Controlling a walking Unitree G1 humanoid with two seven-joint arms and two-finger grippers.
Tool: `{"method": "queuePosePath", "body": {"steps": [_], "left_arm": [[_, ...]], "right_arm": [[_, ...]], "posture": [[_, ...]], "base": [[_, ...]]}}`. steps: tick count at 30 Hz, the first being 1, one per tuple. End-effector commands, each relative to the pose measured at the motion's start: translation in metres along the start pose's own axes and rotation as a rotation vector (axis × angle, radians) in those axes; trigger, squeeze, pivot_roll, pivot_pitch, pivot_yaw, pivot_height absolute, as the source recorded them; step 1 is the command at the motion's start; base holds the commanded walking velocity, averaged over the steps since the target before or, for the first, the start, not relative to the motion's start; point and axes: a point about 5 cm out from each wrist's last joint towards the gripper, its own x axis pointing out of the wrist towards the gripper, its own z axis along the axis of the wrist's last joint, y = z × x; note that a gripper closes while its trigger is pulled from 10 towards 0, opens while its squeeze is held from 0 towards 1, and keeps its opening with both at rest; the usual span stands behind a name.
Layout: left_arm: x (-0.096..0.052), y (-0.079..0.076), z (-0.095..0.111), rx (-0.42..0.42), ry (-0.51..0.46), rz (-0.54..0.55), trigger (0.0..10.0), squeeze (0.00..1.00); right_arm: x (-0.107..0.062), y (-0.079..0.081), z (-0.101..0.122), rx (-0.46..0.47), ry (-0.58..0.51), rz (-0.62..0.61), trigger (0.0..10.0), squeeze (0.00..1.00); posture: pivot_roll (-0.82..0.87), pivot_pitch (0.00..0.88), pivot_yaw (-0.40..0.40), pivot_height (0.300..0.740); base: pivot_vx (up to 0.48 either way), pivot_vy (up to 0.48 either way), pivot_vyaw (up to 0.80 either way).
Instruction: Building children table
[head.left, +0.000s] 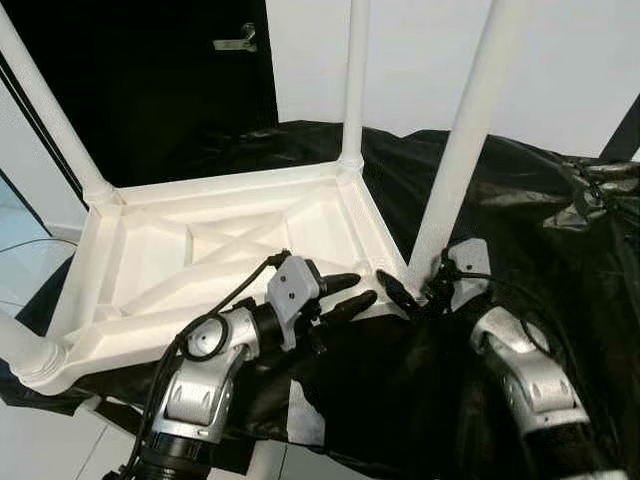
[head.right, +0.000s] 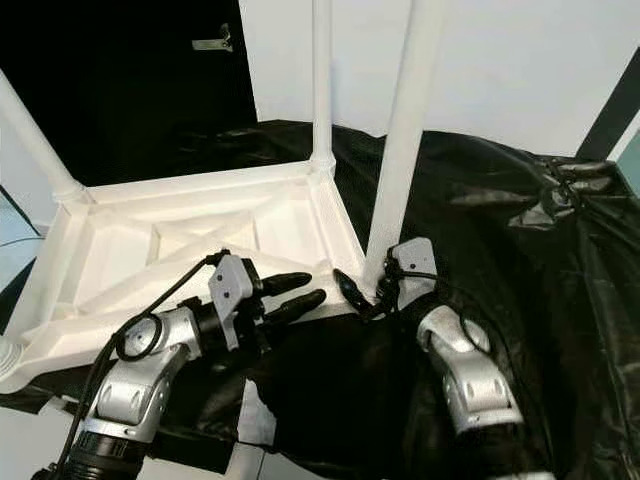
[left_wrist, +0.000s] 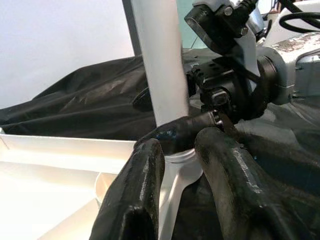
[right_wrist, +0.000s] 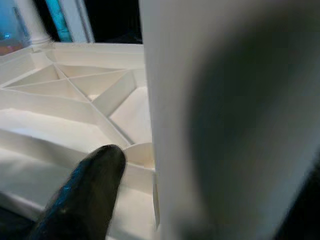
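Around the near table leg (head.left: 455, 150), right gripper (head.left: 415, 293) clamps.

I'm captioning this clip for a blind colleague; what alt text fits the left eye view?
An upturned white plastic children's table lies on a black sheet, its legs pointing up. The right gripper is at the base of the nearest leg, and the left gripper reaches toward that same corner.

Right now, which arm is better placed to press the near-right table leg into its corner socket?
Right, probably. The right gripper is already at the base of that leg, while the left gripper rests apart from it over the tabletop rim.
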Motion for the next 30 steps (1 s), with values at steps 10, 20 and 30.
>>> {"method": "queuePosePath", "body": {"steps": [10,20,30], "left_arm": [[-0.003,0.004,-0.001,0.002,-0.001,0.083,10.0,0.0],[0.0,0.001,-0.002,-0.004,-0.008,0.075,10.0,0.0],[0.0,-0.001,-0.003,-0.005,-0.004,0.066,10.0,0.0]], "right_arm": [[-0.003,-0.004,-0.006,0.0,0.013,0.057,0.0,0.0],[-0.006,0.008,-0.018,0.067,0.027,-0.118,10.0,0.0],[0.0,0.016,-0.025,0.129,0.074,-0.48,10.0,0.0]], "posture": [[0.0,0.0,0.009,0.74],[0.0,0.0,0.009,0.74],[0.0,0.0,0.015,0.74]], "base": [[0.0,0.0,0.0],[0.0,0.0,0.0],[0.0,0.0,0.0]]}}
